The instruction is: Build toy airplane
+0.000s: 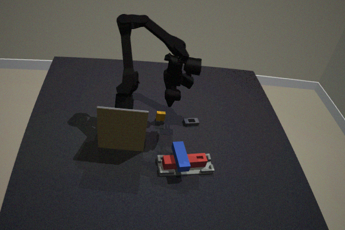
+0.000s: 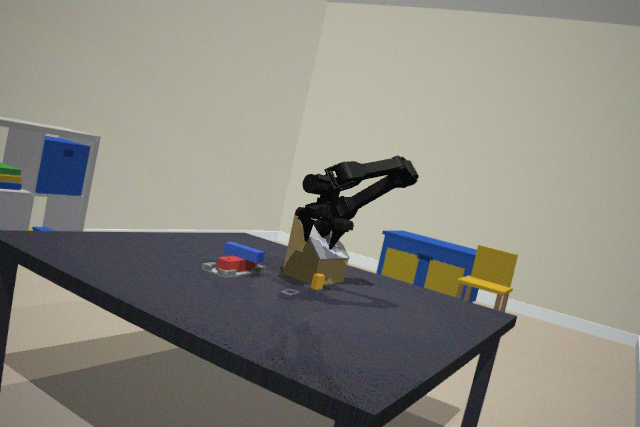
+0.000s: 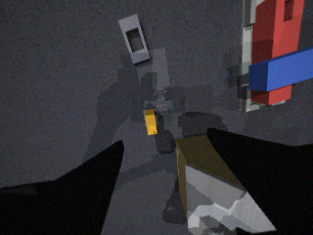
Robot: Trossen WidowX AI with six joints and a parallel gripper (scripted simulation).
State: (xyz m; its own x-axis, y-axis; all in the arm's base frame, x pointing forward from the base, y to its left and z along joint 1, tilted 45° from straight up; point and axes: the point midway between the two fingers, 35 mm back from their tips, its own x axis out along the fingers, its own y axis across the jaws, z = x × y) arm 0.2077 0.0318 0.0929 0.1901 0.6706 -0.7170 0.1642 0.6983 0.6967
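The red fuselage (image 1: 198,161) (image 2: 227,263) (image 3: 286,39) lies lengthwise in the pale grey cradle (image 1: 166,172) (image 2: 225,273) (image 3: 246,49). The blue wing (image 1: 181,155) (image 2: 245,251) (image 3: 284,70) rests across the top of the fuselage; its tab and socket are hidden beneath it. The socket near the fuselage's tail is empty. The orange tail fin (image 1: 160,116) (image 2: 317,281) (image 3: 151,122) stands on the table, apart from the cradle. My gripper (image 2: 319,244) (image 3: 164,138) is open and empty, high above the table near the tail fin, which shows beyond the fingertips in the wrist view.
A small grey block with a square opening (image 1: 196,120) (image 3: 129,22) lies near the tail fin. A tan house-shaped block with a pale sloping roof (image 1: 121,130) (image 2: 330,270) (image 3: 205,152) stands close beside the fin and left of the cradle in the top view.
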